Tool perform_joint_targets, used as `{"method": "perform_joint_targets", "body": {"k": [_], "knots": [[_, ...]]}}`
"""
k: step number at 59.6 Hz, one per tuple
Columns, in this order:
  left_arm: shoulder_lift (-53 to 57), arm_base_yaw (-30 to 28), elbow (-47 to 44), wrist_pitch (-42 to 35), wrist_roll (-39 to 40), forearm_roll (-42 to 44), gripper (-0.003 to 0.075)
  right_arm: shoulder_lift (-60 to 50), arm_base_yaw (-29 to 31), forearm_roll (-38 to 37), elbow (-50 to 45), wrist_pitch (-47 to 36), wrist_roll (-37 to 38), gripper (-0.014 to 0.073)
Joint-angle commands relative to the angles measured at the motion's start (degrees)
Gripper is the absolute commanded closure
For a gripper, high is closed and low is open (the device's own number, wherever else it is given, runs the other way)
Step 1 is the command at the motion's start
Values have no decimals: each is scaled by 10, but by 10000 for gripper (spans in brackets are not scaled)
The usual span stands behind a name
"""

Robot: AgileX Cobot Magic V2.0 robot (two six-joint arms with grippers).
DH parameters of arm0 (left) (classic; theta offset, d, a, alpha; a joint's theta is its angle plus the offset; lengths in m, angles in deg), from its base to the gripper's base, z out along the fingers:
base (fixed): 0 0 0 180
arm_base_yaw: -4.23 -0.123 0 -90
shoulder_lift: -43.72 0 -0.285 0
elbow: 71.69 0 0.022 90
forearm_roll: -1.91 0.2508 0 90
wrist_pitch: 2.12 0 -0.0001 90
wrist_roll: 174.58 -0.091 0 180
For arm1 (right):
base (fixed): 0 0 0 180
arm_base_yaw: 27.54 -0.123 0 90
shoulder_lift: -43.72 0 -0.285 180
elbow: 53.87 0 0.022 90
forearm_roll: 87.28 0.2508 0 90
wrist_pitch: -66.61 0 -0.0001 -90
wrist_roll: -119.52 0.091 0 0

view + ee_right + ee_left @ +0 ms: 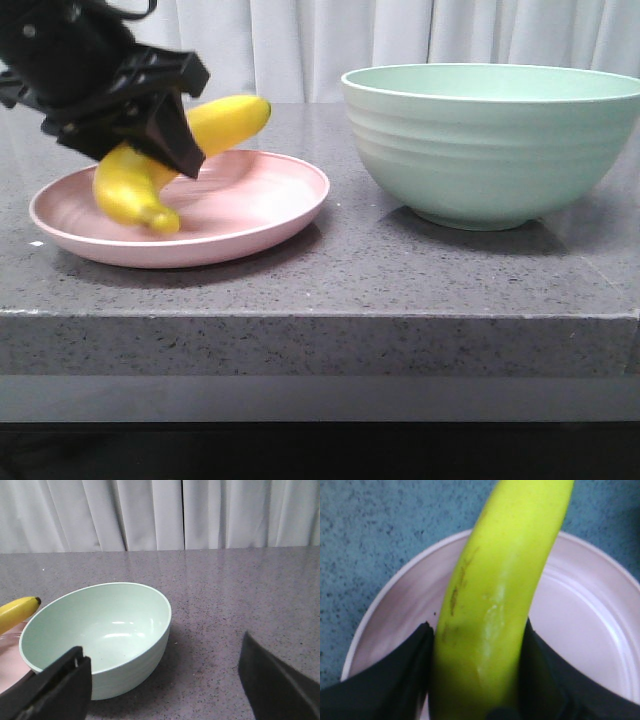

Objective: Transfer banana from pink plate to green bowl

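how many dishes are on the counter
2. The pink plate sits on the left side of the counter, under the banana; the green bowl stands on the right. None seem hidden.

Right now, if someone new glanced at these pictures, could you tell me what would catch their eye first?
Probably the bright yellow banana, clamped between the jaws of the left gripper and tilted over the pink plate at the left of the counter. Next comes the big green bowl, standing empty to the right of the plate. The right gripper hangs open near the bowl.
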Motion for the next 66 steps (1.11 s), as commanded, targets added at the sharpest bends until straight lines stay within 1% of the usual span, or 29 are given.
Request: {"method": "perform_joint_targets", "body": {"k": [1, 6, 10, 16, 22, 23, 25, 30, 35, 42, 45, 50, 56, 60, 66], "knots": [[41, 10, 47, -16, 6, -9, 552, 9, 3, 0, 20, -41, 0, -18], [61, 24, 73, -2, 6, -9, 552, 9, 3, 2, 20, -41, 0, -18], [80, 47, 92, 1, 6, -9, 552, 10, 3, 17, 20, -41, 0, -18], [106, 88, 110, 5, 6, -9, 552, 16, 3, 76, 20, -48, 0, -18], [123, 141, 114, 4, 6, -9, 552, 34, 3, 183, 20, -58, 0, -18], [123, 152, 114, 4, 6, -9, 552, 39, 3, 219, 20, -61, 0, -18], [126, 171, 114, 4, 6, -9, 552, 47, 3, 264, 21, -63, -3, -18], [128, 208, 114, 8, 6, -9, 552, 66, 3, 347, 21, -62, -6, -18], [128, 238, 114, 11, 6, -9, 552, 85, 3, 428, 22, -46, -28, -18], [124, 266, 114, 11, 6, -9, 552, 116, 3, 523, 32, -7, -98, -18], [122, 273, 114, 11, 6, -9, 552, 131, 3, 582, 38, 12, -139, -18], [122, 279, 114, 13, 6, -9, 552, 154, 3, 663, 45, 31, -201, -18], [122, 280, 114, 13, 6, -9, 552, 185, 3, 771, 53, 51, -295, -18], [122, 280, 114, 13, 6, -9, 552, 209, 3, 827, 58, 69, -352, -18], [122, 280, 114, 13, 6, -9, 552, 246, 3, 905, 66, 107, -417, -18]]}}
